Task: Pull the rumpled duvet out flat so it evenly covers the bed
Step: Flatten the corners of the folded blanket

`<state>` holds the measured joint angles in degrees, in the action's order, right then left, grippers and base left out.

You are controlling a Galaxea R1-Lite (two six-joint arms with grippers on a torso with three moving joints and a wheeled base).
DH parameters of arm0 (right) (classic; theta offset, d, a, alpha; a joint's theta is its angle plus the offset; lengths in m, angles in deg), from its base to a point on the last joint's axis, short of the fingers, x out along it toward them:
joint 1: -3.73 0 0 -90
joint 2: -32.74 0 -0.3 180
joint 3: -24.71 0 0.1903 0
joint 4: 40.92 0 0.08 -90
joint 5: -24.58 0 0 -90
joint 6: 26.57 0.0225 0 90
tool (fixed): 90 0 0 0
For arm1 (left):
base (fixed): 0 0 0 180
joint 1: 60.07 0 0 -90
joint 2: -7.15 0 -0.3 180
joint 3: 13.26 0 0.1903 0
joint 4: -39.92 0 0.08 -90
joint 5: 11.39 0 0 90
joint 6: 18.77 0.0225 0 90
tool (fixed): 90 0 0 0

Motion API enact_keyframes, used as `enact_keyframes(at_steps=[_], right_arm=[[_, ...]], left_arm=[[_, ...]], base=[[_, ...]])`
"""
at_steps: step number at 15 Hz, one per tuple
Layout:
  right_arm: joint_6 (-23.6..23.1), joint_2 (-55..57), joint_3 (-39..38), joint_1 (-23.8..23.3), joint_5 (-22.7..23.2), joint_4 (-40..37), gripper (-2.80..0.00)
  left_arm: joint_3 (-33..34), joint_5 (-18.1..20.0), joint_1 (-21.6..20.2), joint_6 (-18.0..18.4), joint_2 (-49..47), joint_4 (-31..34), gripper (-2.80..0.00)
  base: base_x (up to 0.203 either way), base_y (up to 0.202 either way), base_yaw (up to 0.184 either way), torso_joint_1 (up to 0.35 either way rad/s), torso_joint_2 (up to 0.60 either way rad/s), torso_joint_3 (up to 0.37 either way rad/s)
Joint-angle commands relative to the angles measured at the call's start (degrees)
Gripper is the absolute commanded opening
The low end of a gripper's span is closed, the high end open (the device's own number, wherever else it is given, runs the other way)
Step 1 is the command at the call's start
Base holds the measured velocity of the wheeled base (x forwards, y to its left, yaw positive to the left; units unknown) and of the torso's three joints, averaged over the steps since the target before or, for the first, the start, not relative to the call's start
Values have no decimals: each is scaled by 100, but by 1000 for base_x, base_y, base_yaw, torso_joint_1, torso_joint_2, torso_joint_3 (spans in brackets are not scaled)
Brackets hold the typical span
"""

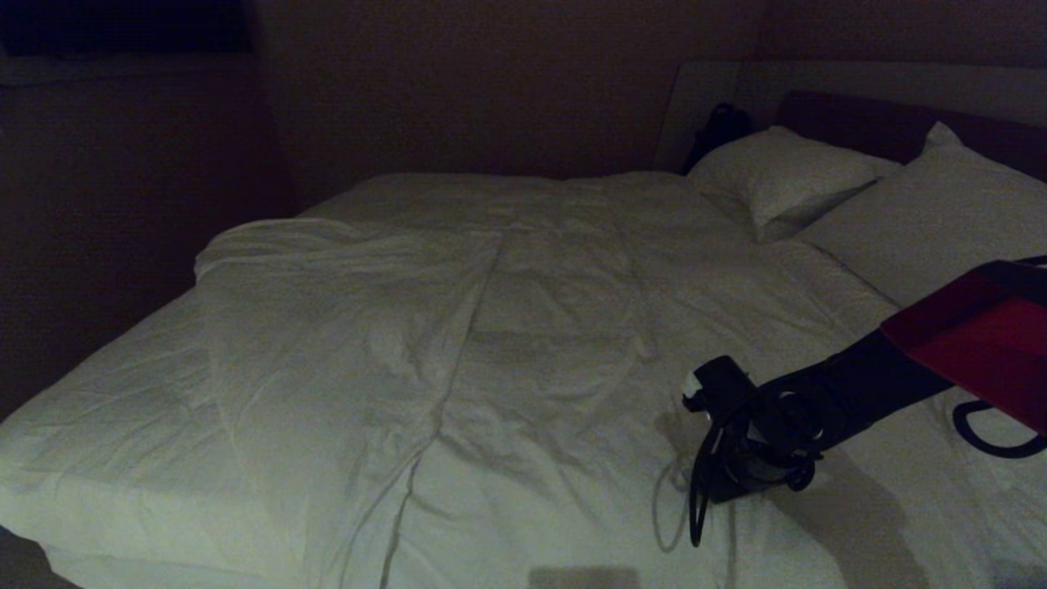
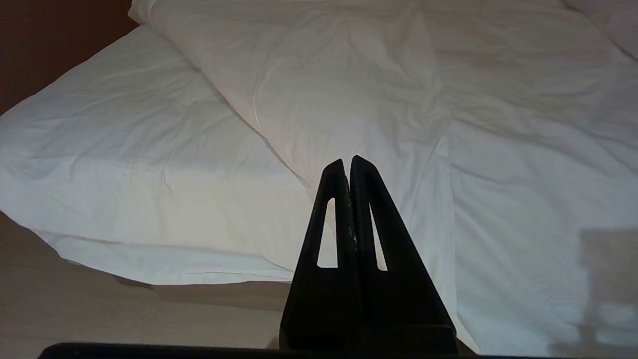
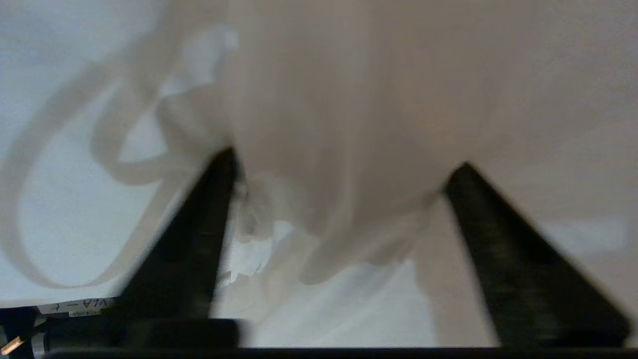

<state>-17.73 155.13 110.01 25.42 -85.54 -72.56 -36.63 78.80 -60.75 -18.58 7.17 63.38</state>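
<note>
**Right tool set low on the duvet at lower right, bare sheet exposed at left**

The duvet (image 1: 458,327) is seen spread over the middle and right of the bed (image 1: 98,458), with its long central seam running from the upper centre of the head view down to the lower centre. At the lower left a strip of smoother mattress sheet (image 1: 106,425) is left uncovered, so the cover is judged to lie off-centre, away from that side. The right tool (image 1: 728,483) is placed at the lower right of the head view, its arm reaching in from the right edge and angled down onto the cloth. In the right wrist view its jaws stand wide apart with a bulge of white fabric between them; nothing is yet clamped. The left tool (image 2: 347,164) is held pressed together and empty, near the bed's foot edge.
</note>
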Motion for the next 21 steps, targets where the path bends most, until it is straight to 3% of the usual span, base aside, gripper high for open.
enact_keyframes(at_steps=[1,21], right_arm=[[4,-13,12,2,-2,1,-280],[13,31,5,2,16,1,-280]], left_arm=[[0,-1,-2,-1,-2,-1,-280],[0,-1,-2,-1,-2,-1,-280]], base=[[0,0,0,0,0,0],[0,0,0,0,0,0]])
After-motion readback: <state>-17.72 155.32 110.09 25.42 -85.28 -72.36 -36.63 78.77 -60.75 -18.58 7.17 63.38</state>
